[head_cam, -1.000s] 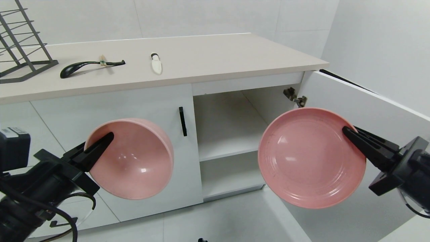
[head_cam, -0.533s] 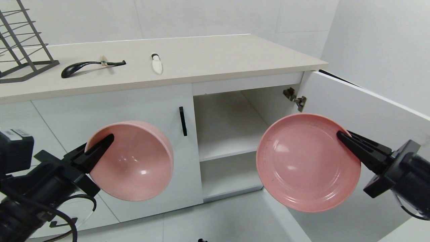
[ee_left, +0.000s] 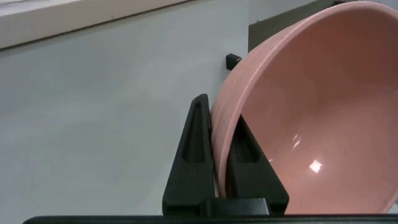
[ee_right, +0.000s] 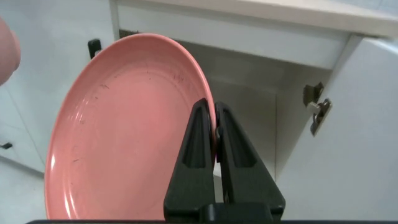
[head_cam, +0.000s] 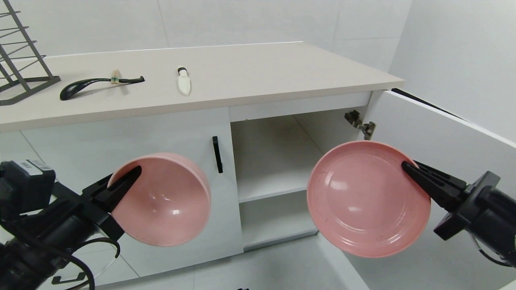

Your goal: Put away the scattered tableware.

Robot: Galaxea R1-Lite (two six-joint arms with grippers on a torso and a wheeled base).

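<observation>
Nudged a little toward the open cabinet (head_cam: 274, 161), the pink plate (head_cam: 369, 199) hangs on edge before it, its rim clamped in the right claw (head_cam: 404, 165). The left claw (head_cam: 137, 170) is clamped on the pink bowl (head_cam: 165, 201) before the shut door (head_cam: 161, 133). A black ladle (head_cam: 86, 83) and a white knife (head_cam: 184, 82) lie on the worktop (head_cam: 262, 72).

Legible text, numbers, brands, signs: none.

Item noted: one small white label (head_cam: 34, 164) on the black housing of the left arm (head_cam: 24, 185), seen in the head view. Its print is too small to read.
</observation>
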